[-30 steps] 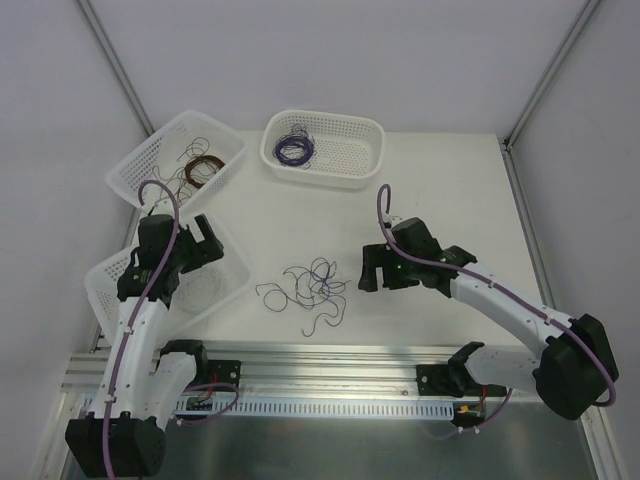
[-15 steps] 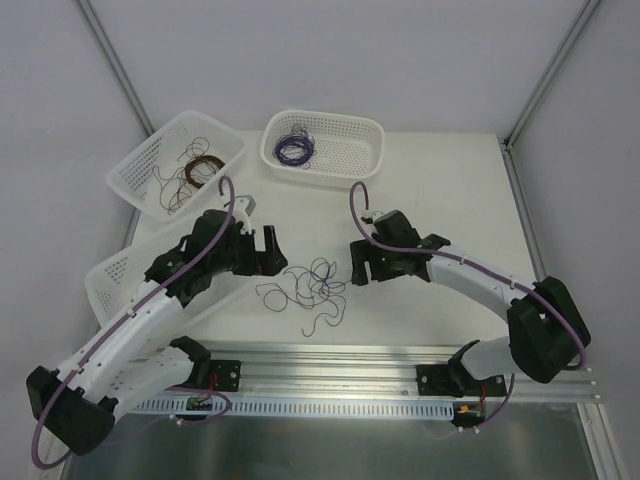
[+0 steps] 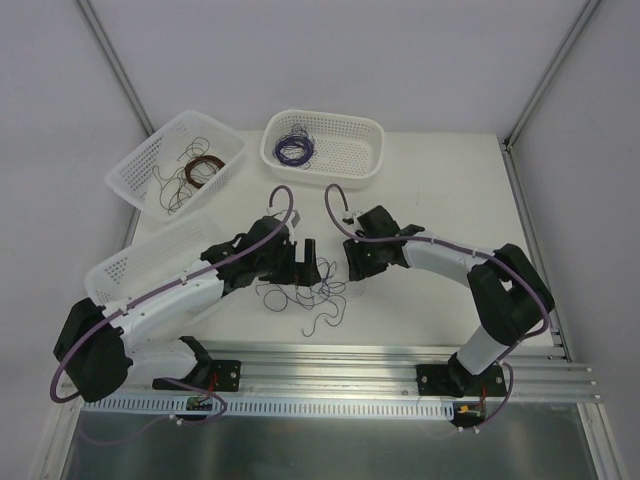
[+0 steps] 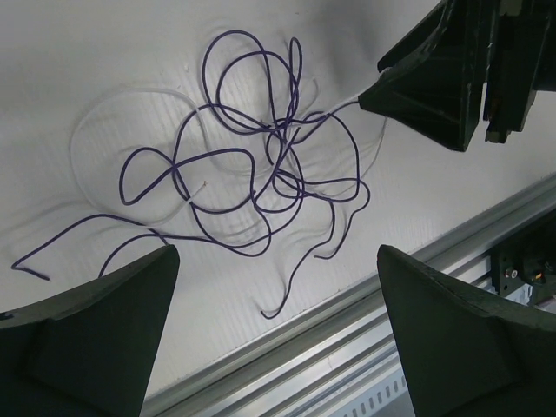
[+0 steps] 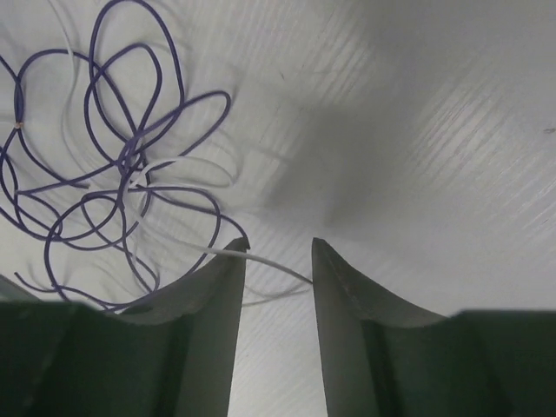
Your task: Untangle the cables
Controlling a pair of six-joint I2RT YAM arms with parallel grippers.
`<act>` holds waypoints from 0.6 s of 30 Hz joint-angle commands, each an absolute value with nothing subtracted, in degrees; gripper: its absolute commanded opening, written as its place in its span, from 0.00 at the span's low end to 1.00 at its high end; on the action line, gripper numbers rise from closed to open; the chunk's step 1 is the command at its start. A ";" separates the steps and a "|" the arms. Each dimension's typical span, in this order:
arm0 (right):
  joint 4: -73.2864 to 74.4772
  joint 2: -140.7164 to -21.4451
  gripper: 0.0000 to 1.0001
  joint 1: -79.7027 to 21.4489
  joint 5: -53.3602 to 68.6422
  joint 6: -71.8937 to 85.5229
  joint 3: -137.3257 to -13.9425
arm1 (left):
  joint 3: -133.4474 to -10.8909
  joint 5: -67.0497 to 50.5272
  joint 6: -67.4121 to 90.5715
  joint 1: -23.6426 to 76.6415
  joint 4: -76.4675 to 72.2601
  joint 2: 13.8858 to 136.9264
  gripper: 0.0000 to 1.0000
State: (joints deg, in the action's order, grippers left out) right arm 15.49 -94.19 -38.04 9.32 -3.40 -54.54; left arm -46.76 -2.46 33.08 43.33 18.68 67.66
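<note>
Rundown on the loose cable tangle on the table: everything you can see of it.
The cable tangle is a loose scribble of hair-thin purple wire looped over itself, with a whitish wire threaded through. It lies flat on the white table, ends trailing outward. One whitish end runs between the fingers of the right claw, which stand apart. The left claw hangs wide open over it.

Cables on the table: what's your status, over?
Left claw open over cables. Right claw open, white strand between fingers. Purple and white knotted together. Baskets stand apart.
</note>
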 commanded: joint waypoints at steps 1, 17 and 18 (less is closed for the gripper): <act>14.41 -91.51 0.37 -38.06 10.81 -4.66 -54.50 | -46.14 -2.11 35.16 44.73 15.29 69.43 0.99; 38.13 -60.13 0.01 -34.72 4.57 -12.65 -62.56 | -50.27 -3.34 33.57 45.61 13.18 73.21 0.99; 39.28 -58.20 0.01 -34.63 3.87 -13.09 -65.54 | -50.36 -3.69 33.31 45.62 13.27 73.56 0.99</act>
State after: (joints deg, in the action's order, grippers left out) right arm 32.91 -62.50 -34.92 6.13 -9.76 -58.89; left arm -47.48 -2.50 33.80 44.82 15.22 72.90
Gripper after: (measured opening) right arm 0.020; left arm 0.992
